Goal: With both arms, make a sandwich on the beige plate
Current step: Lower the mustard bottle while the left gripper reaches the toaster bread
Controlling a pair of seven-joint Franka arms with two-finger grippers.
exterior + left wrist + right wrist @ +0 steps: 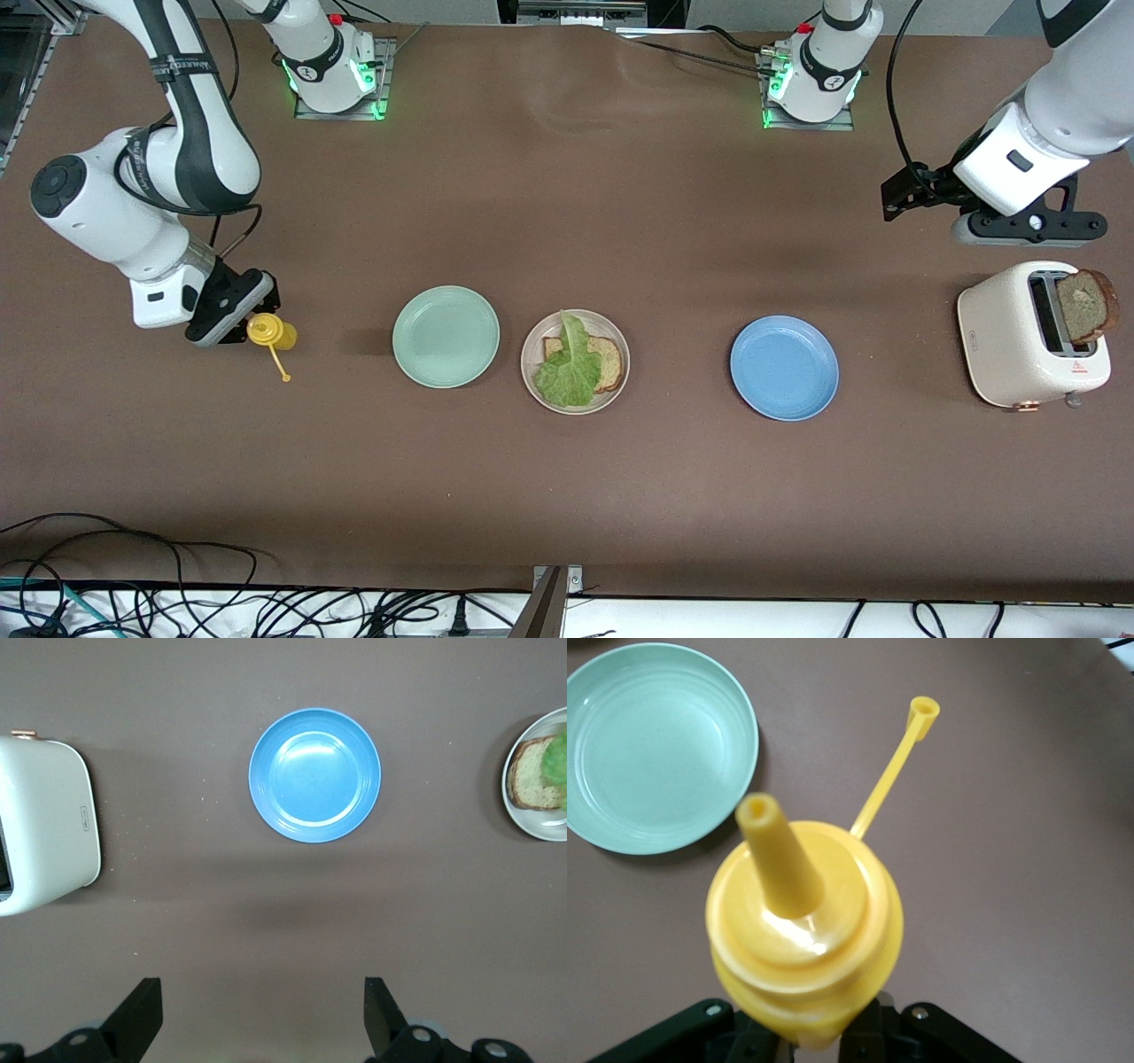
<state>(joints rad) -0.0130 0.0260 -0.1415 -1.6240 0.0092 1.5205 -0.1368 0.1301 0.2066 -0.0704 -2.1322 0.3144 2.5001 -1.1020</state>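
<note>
Open desk (567,177) toward arm bases, also nearer front camera. Flanking beige plate (617,383): mint plate (446,336), blue plate (784,367). Toaster (1010,346) blocking left arm's end.

I see a wide brown table (567,177) filling nearly my whole front view, its matte covering faintly wrinkled toward twelve o'clock. Along the table's edge at six o'clock runs a white ledge (709,616) strewn with tangled black cables (221,602), thickest toward seven o'clock, and a grey metal bracket (549,602) juts up there at the middle. At eleven and one o'clock two metal mounting plates (341,106) sit bolted to the table, with green lights glowing on them. Toward ten o'clock, at the table's edge, I can make out a strip of aluminium framing (18,97). Lighting is even and soft, casting only dim shadows on the covering.
</note>
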